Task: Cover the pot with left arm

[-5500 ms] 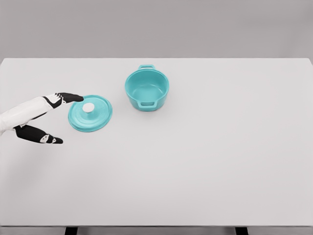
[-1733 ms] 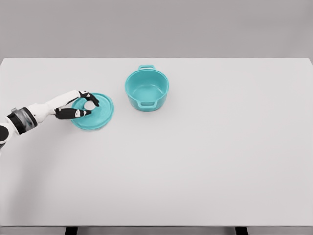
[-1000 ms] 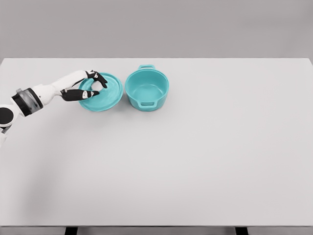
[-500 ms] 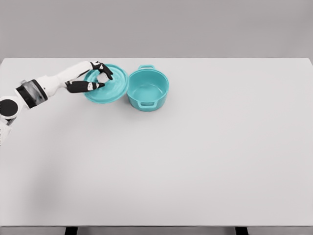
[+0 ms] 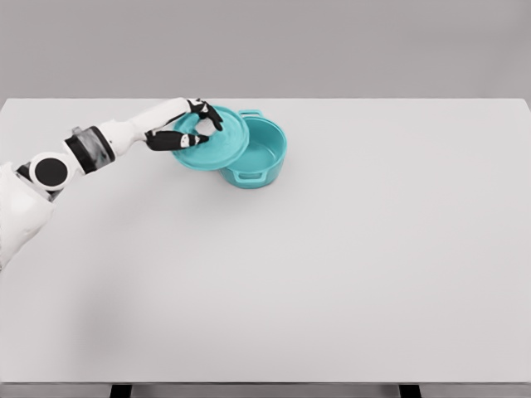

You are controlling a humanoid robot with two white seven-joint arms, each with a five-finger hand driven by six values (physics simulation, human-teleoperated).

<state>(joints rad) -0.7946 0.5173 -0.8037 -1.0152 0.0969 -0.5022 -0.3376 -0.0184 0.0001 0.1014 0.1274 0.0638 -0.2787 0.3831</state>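
The left hand (image 5: 189, 128) is clenched around the knob of the teal lid (image 5: 217, 143), so the lid is held up off the big white table (image 5: 357, 257) and tilted. Since half a second ago it's been carried right quite a bit: back then it hung just beside the pot, now its right edge overlaps the left half of the teal pot's (image 5: 259, 153) opening. The pot itself hasn't been shifted at all, and it's left sitting near the back of the table. So the carry looks nearly done; the lid probably just needs to be centred, levelled and lowered onto the rim. The right arm isn't seen anywhere.
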